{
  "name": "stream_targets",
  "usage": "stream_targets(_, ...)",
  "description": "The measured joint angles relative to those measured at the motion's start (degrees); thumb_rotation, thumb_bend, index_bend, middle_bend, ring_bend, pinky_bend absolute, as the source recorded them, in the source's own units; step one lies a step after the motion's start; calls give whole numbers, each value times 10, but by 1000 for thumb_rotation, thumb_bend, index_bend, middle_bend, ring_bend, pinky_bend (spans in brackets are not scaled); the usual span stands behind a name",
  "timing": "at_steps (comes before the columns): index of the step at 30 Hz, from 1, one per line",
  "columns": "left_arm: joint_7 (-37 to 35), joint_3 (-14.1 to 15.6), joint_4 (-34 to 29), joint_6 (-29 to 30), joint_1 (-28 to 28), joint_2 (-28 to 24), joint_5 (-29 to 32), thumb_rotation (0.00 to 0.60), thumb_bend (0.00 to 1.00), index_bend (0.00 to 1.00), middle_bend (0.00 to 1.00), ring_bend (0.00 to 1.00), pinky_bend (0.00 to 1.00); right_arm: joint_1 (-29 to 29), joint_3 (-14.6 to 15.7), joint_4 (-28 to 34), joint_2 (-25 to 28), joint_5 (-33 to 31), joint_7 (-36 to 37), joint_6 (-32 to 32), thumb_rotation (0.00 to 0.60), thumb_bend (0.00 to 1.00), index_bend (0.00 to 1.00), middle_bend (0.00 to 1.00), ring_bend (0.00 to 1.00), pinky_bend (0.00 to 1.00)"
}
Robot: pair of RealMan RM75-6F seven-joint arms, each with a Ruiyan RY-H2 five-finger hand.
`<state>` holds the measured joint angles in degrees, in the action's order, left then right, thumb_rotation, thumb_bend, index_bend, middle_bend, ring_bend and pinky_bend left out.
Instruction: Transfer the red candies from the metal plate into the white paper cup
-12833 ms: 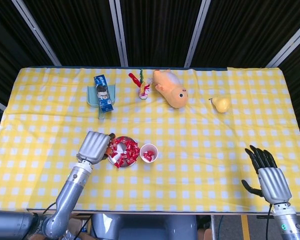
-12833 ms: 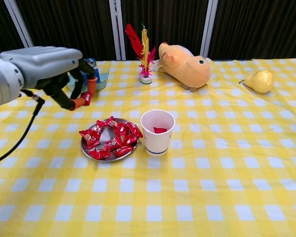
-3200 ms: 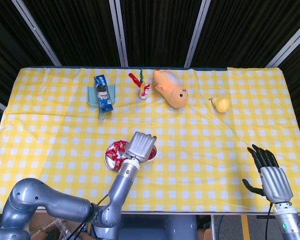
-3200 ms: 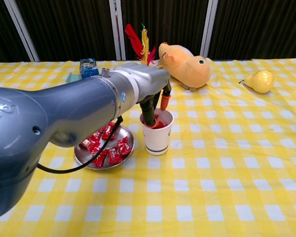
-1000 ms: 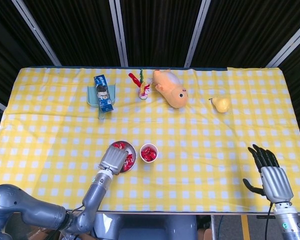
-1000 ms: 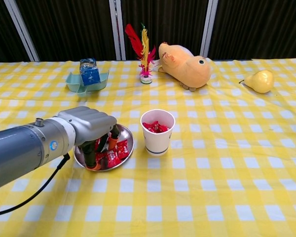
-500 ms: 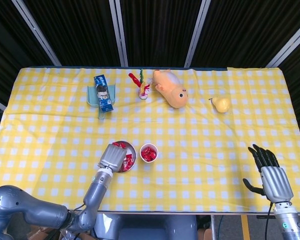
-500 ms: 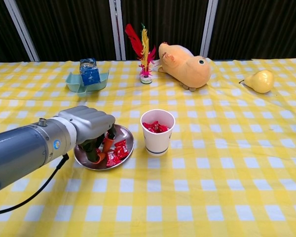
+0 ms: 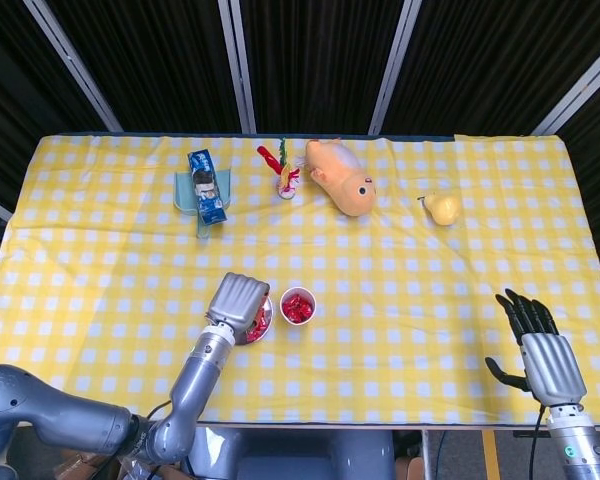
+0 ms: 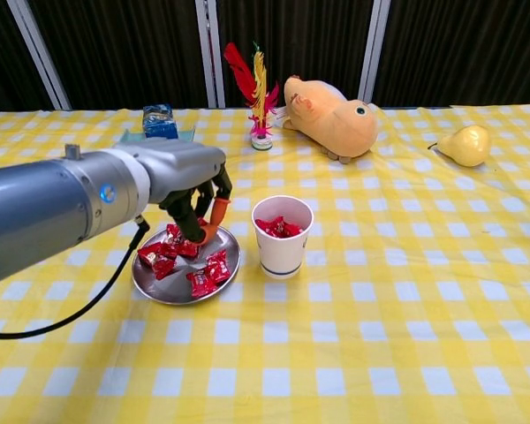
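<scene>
1. Yellow-and-white checked cloth over the whole table, slightly rumpled near the far edge; behind it, dark ribbed panels split by slanted metal bars
2. Left hand: hangs just above the metal plate, fingers curled downward, orange-tipped fingertips close to the red candies; cannot tell whether a candy is pinched between them
3. Right hand: hangs above the table's near right corner, dark fingers spread apart, holding nothing
4. Head view only: shows the right hand, and the left hand from above, covering most of the plate so that only a sliver of rim and red shows
5. Chest view only: shows the plate's contents, a few crinkly wrapped candies loose in the shallow shiny dish
6. White paper cup: stands upright just right of the plate, more red candies inside, seen in the head view too
7. Along the far side: teal tray holding a blue carton, a red-and-yellow feather shuttlecock, a soft orange plush animal and a smooth yellow pear, all well apart from the plate
</scene>
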<state>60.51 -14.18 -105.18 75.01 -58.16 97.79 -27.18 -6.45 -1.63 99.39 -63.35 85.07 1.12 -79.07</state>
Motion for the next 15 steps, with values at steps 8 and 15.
stream_targets(8,8,-32,-1,6,-39,21,-14,600,459,530,653,839,971,0,-1,0,0,-1,1,1,600,341,0,0,0,1)
stream_targets(15,5,-45,56,-1,-73,76,-33,600,457,513,637,839,971,-1,-1,1,1,-3,7,3,600,341,0,0,0,1)
